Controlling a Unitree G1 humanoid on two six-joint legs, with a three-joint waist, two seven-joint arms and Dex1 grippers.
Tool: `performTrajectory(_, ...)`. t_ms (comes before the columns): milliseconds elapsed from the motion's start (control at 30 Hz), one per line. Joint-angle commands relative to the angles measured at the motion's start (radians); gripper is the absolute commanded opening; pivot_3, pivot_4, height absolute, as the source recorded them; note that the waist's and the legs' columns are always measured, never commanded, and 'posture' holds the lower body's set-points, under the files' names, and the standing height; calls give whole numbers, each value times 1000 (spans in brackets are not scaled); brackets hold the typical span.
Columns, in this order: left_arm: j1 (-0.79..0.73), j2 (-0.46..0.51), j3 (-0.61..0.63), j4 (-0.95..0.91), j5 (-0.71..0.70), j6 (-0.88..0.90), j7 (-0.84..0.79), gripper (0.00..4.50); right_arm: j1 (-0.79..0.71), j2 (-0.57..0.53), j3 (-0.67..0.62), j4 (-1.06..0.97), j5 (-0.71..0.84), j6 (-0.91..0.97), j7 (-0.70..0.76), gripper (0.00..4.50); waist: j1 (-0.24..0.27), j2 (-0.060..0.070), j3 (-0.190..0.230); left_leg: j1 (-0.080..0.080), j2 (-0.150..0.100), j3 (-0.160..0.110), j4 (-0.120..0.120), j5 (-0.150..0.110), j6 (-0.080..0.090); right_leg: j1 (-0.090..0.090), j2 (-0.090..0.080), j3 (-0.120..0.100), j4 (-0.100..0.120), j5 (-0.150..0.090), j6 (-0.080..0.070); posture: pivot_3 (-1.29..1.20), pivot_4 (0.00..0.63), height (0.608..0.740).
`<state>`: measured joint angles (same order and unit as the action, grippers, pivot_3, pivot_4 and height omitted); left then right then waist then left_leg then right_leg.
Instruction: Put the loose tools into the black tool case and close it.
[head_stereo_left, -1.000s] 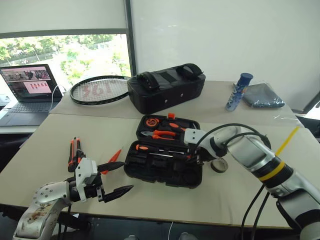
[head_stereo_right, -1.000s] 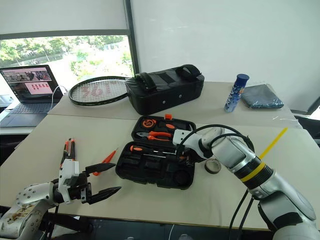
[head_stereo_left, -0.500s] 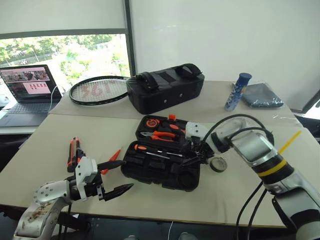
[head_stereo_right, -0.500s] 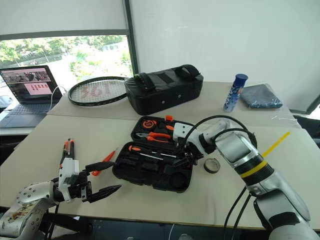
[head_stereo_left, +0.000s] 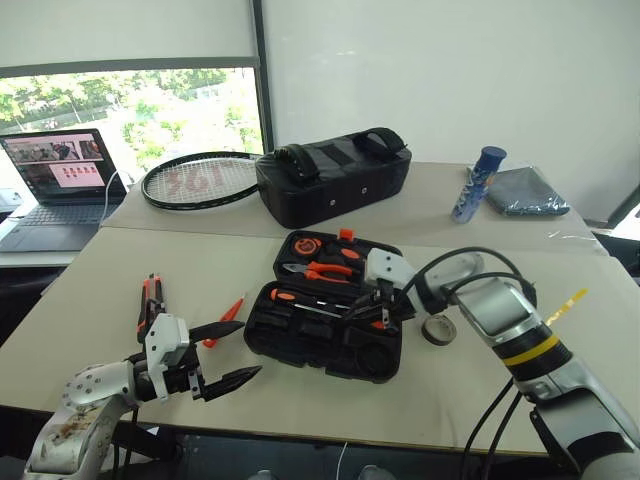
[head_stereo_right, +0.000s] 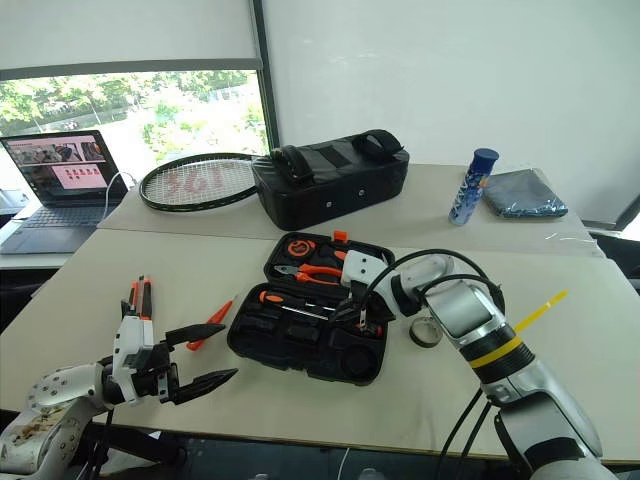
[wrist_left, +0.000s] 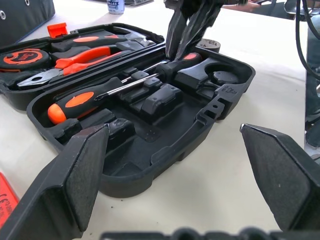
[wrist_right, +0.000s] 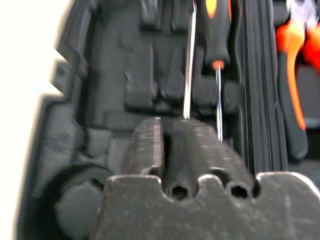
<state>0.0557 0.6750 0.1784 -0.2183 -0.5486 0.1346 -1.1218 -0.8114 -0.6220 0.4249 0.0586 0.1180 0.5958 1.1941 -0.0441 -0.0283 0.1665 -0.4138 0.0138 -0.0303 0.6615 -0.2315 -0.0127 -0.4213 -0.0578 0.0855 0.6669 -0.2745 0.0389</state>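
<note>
The right gripper (head_stereo_left: 378, 310) had its fingers pressed together over the open black tool case (head_stereo_left: 330, 345) mid-table — packing was half done. Next, probably the tape roll (head_stereo_left: 438, 329) — just beside.

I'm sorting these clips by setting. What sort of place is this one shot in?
Probably an office or lab room, not a workshop. Plain pale tables stand by a big window with trees outside, an open laptop sits on one, and a racket and a black fabric bag lie about.
</note>
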Motion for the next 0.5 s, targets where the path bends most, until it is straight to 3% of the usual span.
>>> performTrajectory(33,1,9,19,-19,-1,-16,-1,4500,-15,16,-6,15,-21,-27,-14,66,-1,0,0,0,0,0,0,0,0,0,0,0,0,0,0,0,150,740)
performTrajectory(267,-4,8,8,-44,4,-1,22,4500,-11,43,18,81,-69,-66,-15,66,-2,0,0,2,0,0,0,0,0,1,0,-1,0,0,0,0,150,740)
performTrajectory(500,-10,11,3,-65,6,18,44,4500,5,74,36,122,-104,-65,-25,66,-5,0,0,15,1,2,0,0,0,13,2,-2,-1,1,-2,0,150,740)
